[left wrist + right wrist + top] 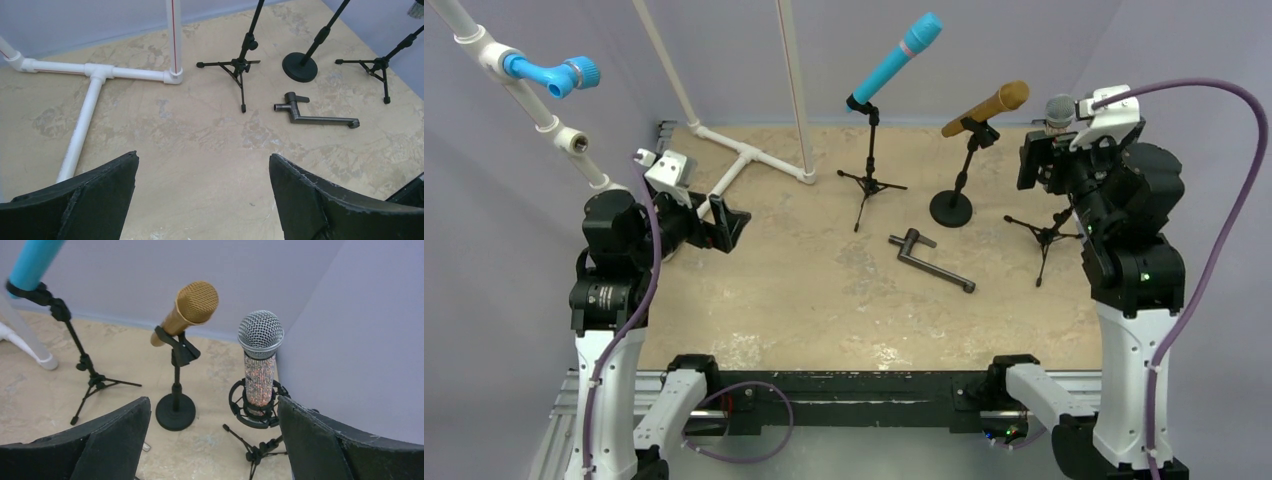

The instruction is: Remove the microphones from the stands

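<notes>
Three microphones [260, 365] on three stands [175, 412] | one lever handle [310, 117] | left fingers [75, 200] apart | right fingers [340, 440] apart

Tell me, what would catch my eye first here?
Three microphones on stands line the far side of the table: a blue one, a gold one and a glittery one at the right. The right gripper hangs open facing the glittery one; a dark metal handle lies mid-table.
</notes>
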Robot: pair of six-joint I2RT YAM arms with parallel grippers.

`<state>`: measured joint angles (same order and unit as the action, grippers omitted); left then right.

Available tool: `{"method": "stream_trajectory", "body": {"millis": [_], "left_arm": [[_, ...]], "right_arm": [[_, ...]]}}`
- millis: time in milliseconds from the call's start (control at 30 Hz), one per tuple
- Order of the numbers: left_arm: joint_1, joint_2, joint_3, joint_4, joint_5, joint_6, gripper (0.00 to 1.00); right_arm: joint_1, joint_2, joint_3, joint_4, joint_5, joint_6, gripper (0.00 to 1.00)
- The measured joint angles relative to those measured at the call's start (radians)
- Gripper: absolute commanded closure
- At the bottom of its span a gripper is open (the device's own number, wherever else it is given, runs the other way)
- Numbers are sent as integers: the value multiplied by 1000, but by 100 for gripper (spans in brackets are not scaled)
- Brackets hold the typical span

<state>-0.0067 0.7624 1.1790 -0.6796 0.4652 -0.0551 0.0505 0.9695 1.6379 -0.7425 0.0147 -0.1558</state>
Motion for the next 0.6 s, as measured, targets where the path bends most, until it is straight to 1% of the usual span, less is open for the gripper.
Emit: {"method": "stream_trajectory", "body": {"millis": [167,367,467,600], "left_arm": [[0,21,0,0,34,11,0],[0,26,0,3,51,22,0],[0,26,-1,6,61,23,0],[0,26,-16,19,73,23,0]], "right_arm": [[0,42,-51,44,150,-5,4],[0,40,-196,104,285,-32,5],[0,17,-272,128,314,-43,6],[-1,-11,-330,139,292,-43,7]]}}
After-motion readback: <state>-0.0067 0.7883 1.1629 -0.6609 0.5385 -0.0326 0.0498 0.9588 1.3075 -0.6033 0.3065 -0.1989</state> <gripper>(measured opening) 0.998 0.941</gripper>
